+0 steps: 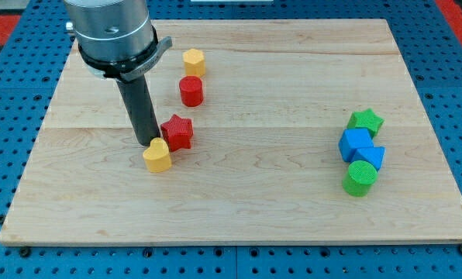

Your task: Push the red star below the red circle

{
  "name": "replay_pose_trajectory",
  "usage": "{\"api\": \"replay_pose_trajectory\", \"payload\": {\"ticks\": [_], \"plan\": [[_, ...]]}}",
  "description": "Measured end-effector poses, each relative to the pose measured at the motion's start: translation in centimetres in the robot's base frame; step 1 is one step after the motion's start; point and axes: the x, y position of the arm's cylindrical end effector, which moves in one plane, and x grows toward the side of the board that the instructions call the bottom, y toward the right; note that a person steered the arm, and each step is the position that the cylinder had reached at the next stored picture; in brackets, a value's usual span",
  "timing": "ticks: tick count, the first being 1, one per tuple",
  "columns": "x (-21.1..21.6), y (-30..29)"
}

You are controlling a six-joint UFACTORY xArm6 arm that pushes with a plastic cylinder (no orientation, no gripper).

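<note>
The red star (177, 131) lies on the wooden board (246, 194), left of centre. The red circle (191, 91) stands above it, slightly to the right. My tip (147, 142) is down on the board just left of the red star, touching or nearly touching it. A yellow heart-like block (157, 155) sits right below my tip and at the star's lower left. A yellow hexagon (194, 61) stands above the red circle.
At the view's right is a cluster: a green star (366, 121), a blue cube (356, 144), a blue triangular block (373, 157) and a green cylinder (360, 177). The arm's grey body (111, 35) hangs over the board's top left.
</note>
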Motion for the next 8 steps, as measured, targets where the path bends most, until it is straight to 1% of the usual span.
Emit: {"api": "replay_pose_trajectory", "payload": {"ticks": [2,3,4,6,7,8], "plan": [[-2.7,-0.3],[-5.1,-0.4],[-2.0,1.2],[0.3,2.5],[2.8,2.7],[4.1,8.8]]}}
